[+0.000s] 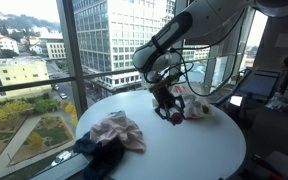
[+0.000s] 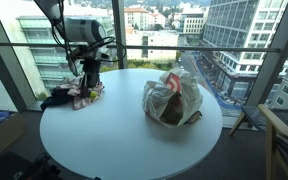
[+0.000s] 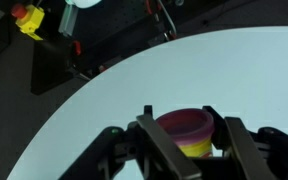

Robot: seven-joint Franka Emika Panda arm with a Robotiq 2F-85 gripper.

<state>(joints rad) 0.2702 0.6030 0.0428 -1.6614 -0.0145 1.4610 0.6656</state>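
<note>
Exterior view, left to right: a heap of crumpled pink and dark cloth [image 2: 72,97] lies at the left rim of the round white counter [image 2: 114,140]. The pincer [image 2: 89,82] hangs in frame just above the heap, and a translucent crumpled plastic bag [image 2: 172,98] sits right of centre, well apart. Wrist view, lower middle: the pincer is half closed, pinching a round pink plastic cup with a yellow band beneath [image 3: 187,128], over bare counter.
</note>
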